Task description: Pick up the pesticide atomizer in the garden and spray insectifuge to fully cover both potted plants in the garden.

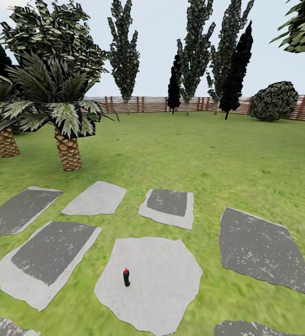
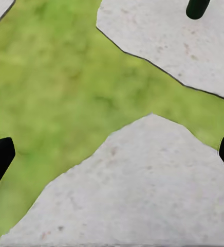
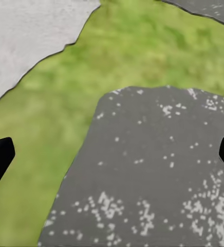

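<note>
Pesticide atomizer (image 1: 126, 277), a small dark bottle with a red cap, stands upright on a pale stone slab (image 1: 162, 280) just ahead of you, on the slab's left part. Green lawn (image 1: 208, 154) surrounds the grey slabs. Beyond, palm trees (image 1: 67, 149) stand to your left before a slatted wooden fence (image 1: 148, 104). Your left gripper (image 2: 112, 154) and right gripper (image 3: 112, 154) both hang spread wide and empty above paving and grass.

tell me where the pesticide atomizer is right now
In the head view the pesticide atomizer stands upright on the pale stone slab at lower centre, near that slab's left edge.
</note>
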Tool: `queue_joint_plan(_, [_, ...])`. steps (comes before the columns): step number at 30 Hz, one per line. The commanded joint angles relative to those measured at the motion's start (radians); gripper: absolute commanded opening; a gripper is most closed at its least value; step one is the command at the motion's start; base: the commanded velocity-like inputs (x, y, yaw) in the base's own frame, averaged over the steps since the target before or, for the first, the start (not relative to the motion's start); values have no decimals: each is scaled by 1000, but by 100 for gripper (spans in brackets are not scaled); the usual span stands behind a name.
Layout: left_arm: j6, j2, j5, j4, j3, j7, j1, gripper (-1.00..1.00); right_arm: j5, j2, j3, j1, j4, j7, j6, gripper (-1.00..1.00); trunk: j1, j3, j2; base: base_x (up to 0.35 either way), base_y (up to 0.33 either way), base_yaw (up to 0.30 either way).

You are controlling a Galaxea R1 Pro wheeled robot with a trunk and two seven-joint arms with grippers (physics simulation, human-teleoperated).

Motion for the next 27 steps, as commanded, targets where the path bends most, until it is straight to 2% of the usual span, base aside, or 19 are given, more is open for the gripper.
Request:
queue_joint_plan(1, [-4, 0, -1, 1, 3, 0, -1, 100, 1, 0, 0, 0, 1, -2, -3, 100, 0, -1, 0, 0, -297, 279])
queue_joint_plan(11, [-4, 1, 1, 1, 3, 1, -1, 100, 1, 0, 1, 0, 1, -2, -2, 100, 0, -1, 0, 16, -298, 279])
queue_joint_plan(27, [-4, 3, 3, 1, 7, 1, 1, 100, 1, 0, 1, 0, 1, -2, -2, 100, 0, -1, 0, 106, -284, 279])
